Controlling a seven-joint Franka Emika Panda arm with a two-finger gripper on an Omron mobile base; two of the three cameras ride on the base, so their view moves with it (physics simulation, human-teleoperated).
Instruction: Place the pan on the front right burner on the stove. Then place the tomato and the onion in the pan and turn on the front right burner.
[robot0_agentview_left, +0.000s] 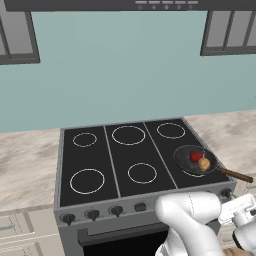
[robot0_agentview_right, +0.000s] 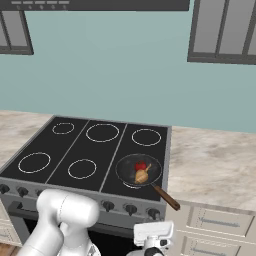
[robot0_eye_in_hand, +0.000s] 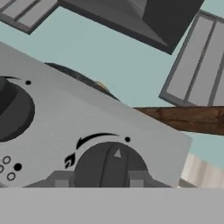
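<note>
Closest to the hand camera, a dark knob (robot0_eye_in_hand: 109, 168) on the stove (robot0_agentview_left: 90, 197) front panel sits in front of the open gripper (robot0_eye_in_hand: 99, 181) fingers at lower centre. Right of centre in the left base view, the pan (robot0_agentview_left: 194, 159) rests on the front right burner (robot0_agentview_left: 196, 172), holding the tomato (robot0_agentview_left: 195, 156) and onion (robot0_agentview_left: 204, 163) touching each other.
</note>
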